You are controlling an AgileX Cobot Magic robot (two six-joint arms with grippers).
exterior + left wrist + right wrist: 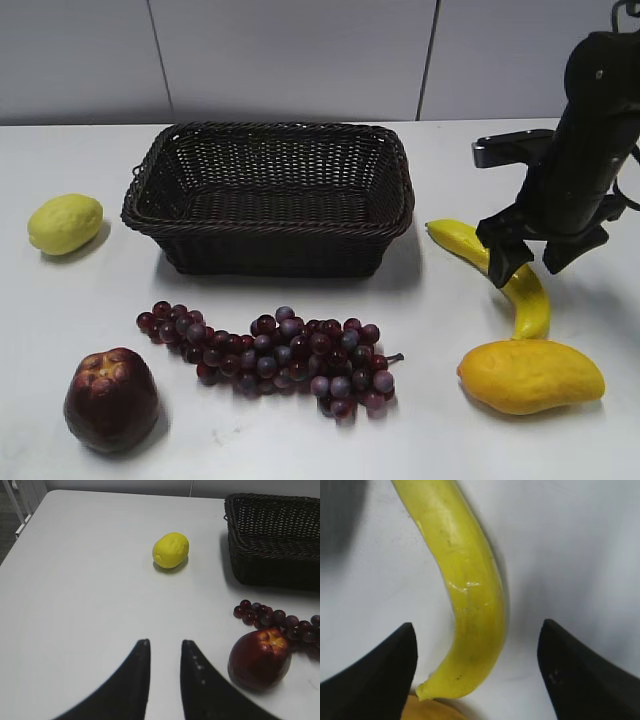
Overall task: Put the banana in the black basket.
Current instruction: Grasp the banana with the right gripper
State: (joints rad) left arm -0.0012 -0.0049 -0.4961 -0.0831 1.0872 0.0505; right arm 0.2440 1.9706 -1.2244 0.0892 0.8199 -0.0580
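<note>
The yellow banana [520, 285] lies on the white table to the right of the black basket [268, 196]. My right gripper [527, 265] is open and hangs just above the banana, one finger on each side of it. In the right wrist view the banana [470, 595] runs between the spread fingers of the right gripper [477, 630], not touched by them. My left gripper [162, 645] is open and empty over bare table, left of a dark red apple [260, 659]. The basket's corner shows in the left wrist view [272, 537]. The basket is empty.
An orange-yellow mango [530, 375] lies just in front of the banana's end. A bunch of purple grapes [280, 355] and the apple [111, 398] lie in front of the basket. A lemon [64, 222] sits left of it. A wall runs behind the table.
</note>
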